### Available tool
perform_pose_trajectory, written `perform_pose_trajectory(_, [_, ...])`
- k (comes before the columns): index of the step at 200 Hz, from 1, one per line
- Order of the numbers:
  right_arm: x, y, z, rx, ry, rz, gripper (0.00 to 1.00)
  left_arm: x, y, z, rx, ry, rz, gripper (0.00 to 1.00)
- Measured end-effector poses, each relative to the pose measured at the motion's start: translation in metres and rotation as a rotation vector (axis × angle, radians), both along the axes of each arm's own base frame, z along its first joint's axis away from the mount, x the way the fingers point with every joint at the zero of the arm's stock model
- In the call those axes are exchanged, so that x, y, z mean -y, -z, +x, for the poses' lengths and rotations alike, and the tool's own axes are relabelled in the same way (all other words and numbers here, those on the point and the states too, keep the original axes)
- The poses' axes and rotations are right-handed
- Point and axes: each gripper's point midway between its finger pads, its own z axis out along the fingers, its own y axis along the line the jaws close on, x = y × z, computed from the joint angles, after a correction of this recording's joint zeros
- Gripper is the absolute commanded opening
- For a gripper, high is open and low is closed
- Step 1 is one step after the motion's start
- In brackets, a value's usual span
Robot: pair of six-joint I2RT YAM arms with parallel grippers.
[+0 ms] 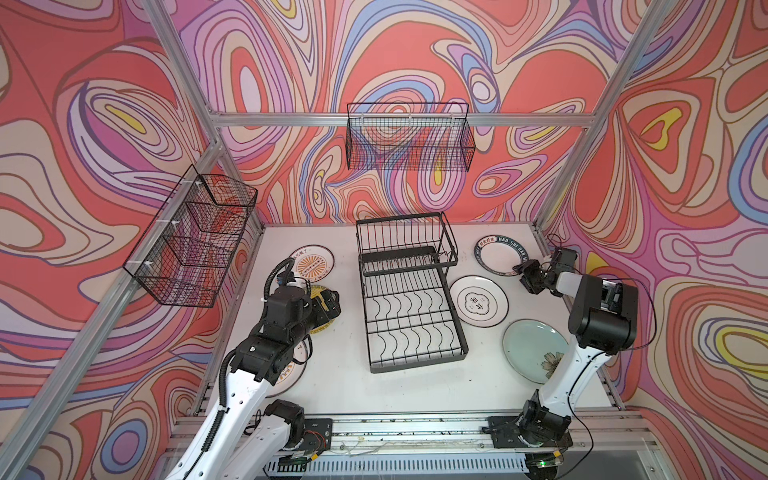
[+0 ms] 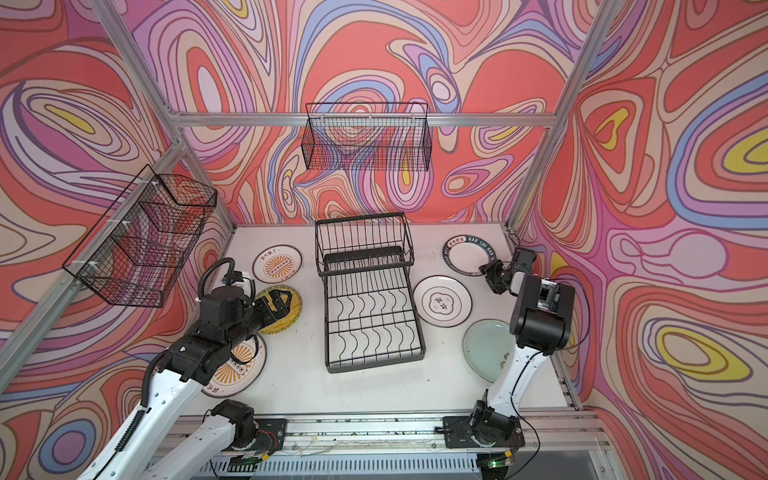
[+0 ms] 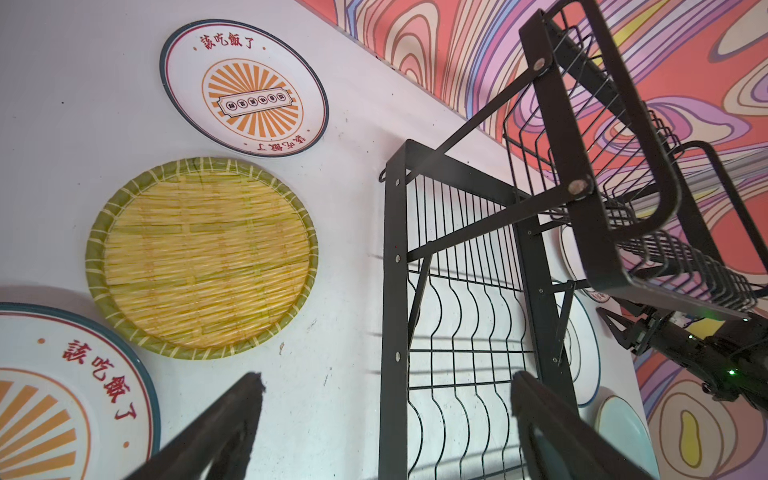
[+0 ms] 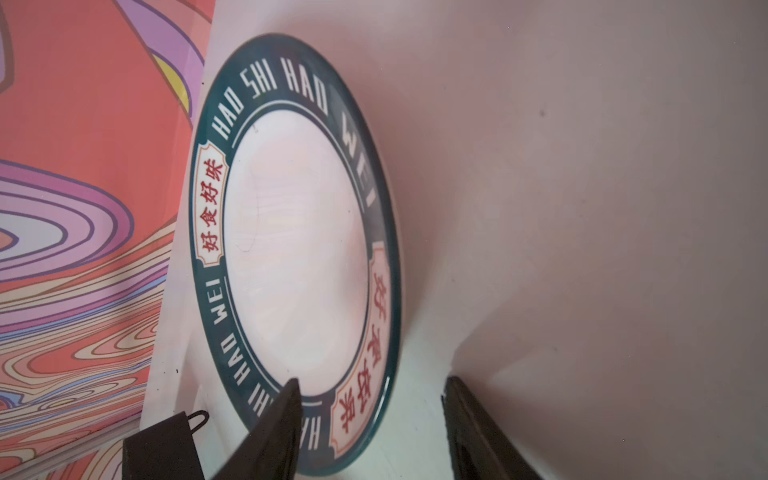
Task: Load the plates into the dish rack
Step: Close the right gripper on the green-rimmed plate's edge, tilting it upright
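Presently all six plates lie flat on the desk point(image 1: 332, 386) and none is in the dish rack point(image 1: 415, 362). In both top views the rack stands mid-desk with its long axis running 12 to 6 o'clock and its raised slotted tier at the 12 o'clock end.

From the rack, the sunburst plate point(image 1: 312, 264), the yellow woven plate point(image 3: 201, 257) and a second sunburst plate point(image 2: 237, 365) lie toward 9 o'clock. The dark-lettered plate point(image 1: 498, 254), the cloud-outline plate point(image 1: 478, 302) and the pale green floral plate point(image 1: 534, 349) lie toward 3 o'clock.

The right claw point(image 4: 372, 382) is at the lettered plate's 4 o'clock rim. Its jaws are parted and astride the edge, one finger over the rim band and the other outside above bare desk, so nothing is clamped. The plate's body extends from this claw toward 10 o'clock, and the rack's tier lies toward 9 o'clock.

The left claw point(image 3: 386, 377) is released wide and empty. It hovers over the yellow woven plate's rack-side edge, far from the lettered plate, so the right arm is clearly the nearer.

Being round, the plate has no long axis. Judged from its flat pose, it must be pinched at the rim and tipped on edge for a slot.
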Motion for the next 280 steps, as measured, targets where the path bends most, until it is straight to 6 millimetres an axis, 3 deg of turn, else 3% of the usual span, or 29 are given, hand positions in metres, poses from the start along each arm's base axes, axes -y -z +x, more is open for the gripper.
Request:
perform_pose_trajectory(136, [0.008,0.006,0.018,0.042,0.024,0.004,0.33,0.008,0.001,0.002,0.025,0.013,-0.068,0.90])
perform_pose_trajectory(280, [0.006,0.010,0.019,0.042,0.024,0.018,0.18,0.010,0.003,0.005,0.032,0.009,-0.089,0.84])
